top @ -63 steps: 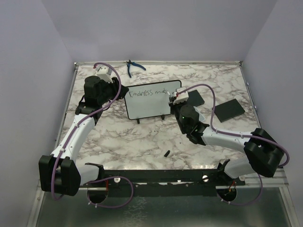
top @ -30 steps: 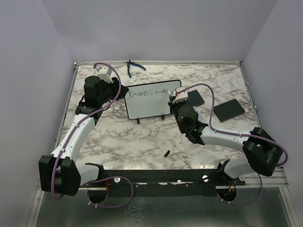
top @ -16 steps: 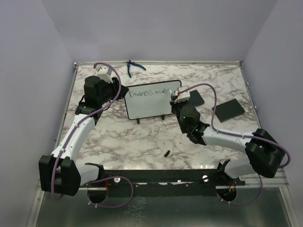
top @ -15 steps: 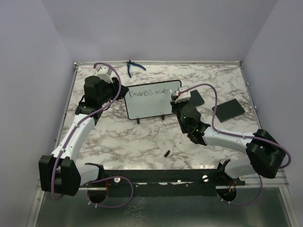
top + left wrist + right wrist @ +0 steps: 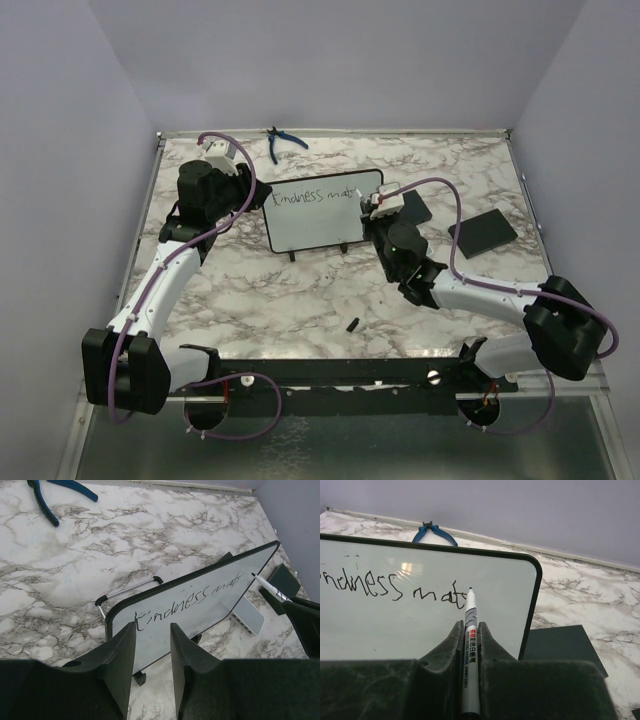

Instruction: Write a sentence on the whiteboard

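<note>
The whiteboard (image 5: pixel 318 222) stands tilted on its small feet in the middle of the marble table. It also shows in the left wrist view (image 5: pixel 210 611) and the right wrist view (image 5: pixel 420 625). Its top line reads "Kindness mat" (image 5: pixel 395 587) in thin black marker. My right gripper (image 5: pixel 470 627) is shut on a white marker (image 5: pixel 470 650). The marker's tip is at the board just right of the last letter. In the top view this gripper (image 5: pixel 378 206) is at the board's right end. My left gripper (image 5: pixel 151 632) is open and empty, just off the board's left end.
Blue pliers (image 5: pixel 283 143) lie at the far edge. Two flat black pads (image 5: pixel 484 231) (image 5: pixel 410 208) lie right of the board. A pale grey eraser block (image 5: pixel 248 616) sits just right of the board's near right corner. A small black cap (image 5: pixel 352 324) lies on the near table.
My right gripper has shifted the marker slightly right along the top line, and its forearm has moved only a little. The left arm and the board have not moved.
</note>
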Available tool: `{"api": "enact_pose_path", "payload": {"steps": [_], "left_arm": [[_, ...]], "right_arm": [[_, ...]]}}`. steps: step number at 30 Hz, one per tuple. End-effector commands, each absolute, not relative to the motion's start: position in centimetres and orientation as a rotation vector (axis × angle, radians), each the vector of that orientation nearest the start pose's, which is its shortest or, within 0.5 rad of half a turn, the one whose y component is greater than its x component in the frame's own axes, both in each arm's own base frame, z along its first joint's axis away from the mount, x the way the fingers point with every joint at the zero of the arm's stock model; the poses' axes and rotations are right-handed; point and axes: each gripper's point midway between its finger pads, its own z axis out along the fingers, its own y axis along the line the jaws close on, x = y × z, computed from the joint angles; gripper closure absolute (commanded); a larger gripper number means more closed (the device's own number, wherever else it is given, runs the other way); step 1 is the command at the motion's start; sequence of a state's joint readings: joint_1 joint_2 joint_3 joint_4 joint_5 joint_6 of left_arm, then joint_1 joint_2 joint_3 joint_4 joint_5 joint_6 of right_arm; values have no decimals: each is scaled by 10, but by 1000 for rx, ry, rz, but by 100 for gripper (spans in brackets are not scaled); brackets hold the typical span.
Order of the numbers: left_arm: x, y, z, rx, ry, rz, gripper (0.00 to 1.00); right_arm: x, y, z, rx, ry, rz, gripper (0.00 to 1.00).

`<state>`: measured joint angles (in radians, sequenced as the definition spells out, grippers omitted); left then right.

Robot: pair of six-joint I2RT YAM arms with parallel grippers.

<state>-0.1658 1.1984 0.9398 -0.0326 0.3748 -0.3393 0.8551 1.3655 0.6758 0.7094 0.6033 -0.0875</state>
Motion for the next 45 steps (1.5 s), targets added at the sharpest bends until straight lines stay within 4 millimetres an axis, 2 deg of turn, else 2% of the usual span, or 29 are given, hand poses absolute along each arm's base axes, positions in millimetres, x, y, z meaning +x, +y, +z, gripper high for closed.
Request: {"api": "enact_pose_path", "payload": {"steps": [1,24,45], "left_arm": [[364,-143,256,127,1876,-705,65],[364,-143,256,128,1874,-704,65],[364,-143,256,127,1875,-703,65]], "right_arm": [[351,251,232,-261,1512,164,100],[360,252,232,-258,1506,126,100],[353,242,207,-233,1576,125,100]]}}
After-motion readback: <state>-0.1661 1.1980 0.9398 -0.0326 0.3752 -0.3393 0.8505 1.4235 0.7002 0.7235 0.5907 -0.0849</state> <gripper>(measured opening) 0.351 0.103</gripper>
